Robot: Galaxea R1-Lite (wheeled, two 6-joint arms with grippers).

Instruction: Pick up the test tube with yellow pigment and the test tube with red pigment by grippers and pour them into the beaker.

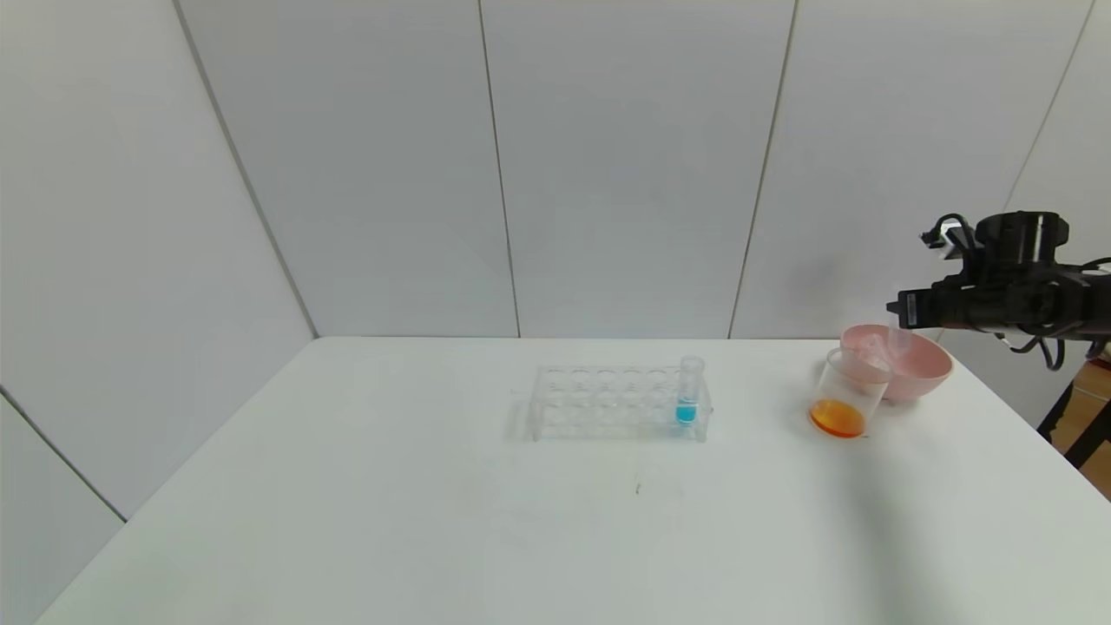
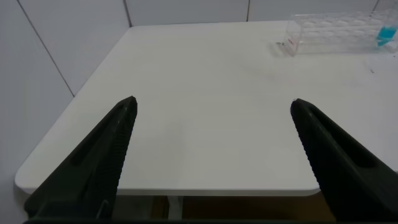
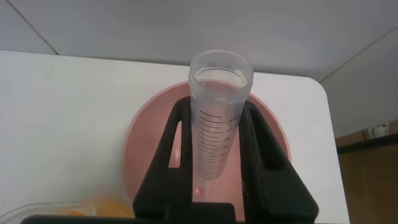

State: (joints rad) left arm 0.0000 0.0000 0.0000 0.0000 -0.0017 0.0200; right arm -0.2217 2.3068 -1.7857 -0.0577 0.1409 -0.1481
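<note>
My right gripper (image 1: 903, 314) (image 3: 216, 113) is shut on a clear graduated tube (image 3: 219, 118). The tube is nearly empty, with a faint red trace at its bottom, so it is the test tube with red pigment (image 1: 896, 341). It is held mouth-up over the pink bowl (image 1: 929, 369). The beaker (image 1: 846, 395) stands just left of the bowl and touches it, with orange liquid (image 1: 838, 418) in its bottom. The test tube with yellow pigment lies emptied in the pink bowl. My left gripper (image 2: 212, 106) is open over the table's near left corner and holds nothing.
A clear tube rack (image 1: 608, 401) (image 2: 336, 31) stands mid-table with a blue-liquid tube (image 1: 688, 391) (image 2: 387, 36) in its right end. The pink bowl (image 3: 149, 143) sits near the table's far right corner. The table edge (image 1: 1024, 408) runs close behind it.
</note>
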